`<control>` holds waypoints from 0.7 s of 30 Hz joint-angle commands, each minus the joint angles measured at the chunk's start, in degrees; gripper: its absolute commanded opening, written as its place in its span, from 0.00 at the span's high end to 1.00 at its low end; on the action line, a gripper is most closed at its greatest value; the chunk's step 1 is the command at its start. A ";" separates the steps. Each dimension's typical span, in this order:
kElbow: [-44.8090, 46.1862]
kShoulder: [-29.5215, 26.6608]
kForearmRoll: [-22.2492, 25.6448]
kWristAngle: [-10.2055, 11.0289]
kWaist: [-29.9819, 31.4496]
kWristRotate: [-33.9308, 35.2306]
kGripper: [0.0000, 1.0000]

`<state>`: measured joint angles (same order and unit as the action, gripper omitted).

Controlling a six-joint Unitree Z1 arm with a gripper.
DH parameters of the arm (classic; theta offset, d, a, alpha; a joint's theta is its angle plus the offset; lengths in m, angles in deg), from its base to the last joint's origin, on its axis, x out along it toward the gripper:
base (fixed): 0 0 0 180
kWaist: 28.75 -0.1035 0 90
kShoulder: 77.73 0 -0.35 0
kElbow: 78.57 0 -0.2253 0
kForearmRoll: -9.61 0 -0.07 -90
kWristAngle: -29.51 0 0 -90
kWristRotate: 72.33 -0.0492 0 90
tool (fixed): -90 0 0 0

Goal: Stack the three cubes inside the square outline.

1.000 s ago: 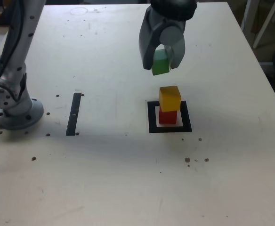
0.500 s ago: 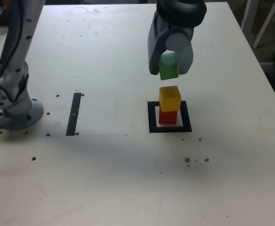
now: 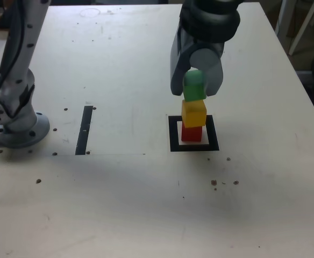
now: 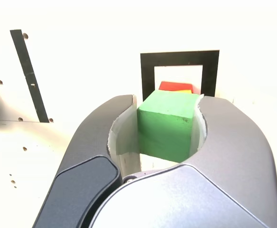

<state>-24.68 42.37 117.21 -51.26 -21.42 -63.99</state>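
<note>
A grey robot claw (image 3: 195, 88) grips the green cube (image 3: 194, 86) between its two jaws, holding it directly above the yellow cube (image 3: 193, 113), the two appearing to touch. The yellow cube sits on the red cube (image 3: 191, 133), which rests inside the square outline (image 3: 172, 134) on the pale, speckled counter (image 3: 125, 193). A straight black strip (image 3: 84, 130) lies well apart, toward the exterior view's left.
</note>
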 commanded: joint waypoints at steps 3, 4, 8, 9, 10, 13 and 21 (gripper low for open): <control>0.29 -0.19 0.91 -0.01 0.56 0.45 0.67; 0.37 -0.14 0.91 -0.04 0.57 0.48 0.67; 0.55 0.03 0.91 -0.08 0.57 0.52 0.67; 0.57 0.05 0.91 -0.10 0.57 0.54 0.67; 0.59 0.05 0.91 -0.12 0.57 0.57 0.67; 0.63 0.05 0.90 -0.24 0.65 0.66 0.67; 0.73 0.22 0.75 -0.83 1.01 0.51 0.12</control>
<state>-24.10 42.40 117.21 -51.96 -20.54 -63.39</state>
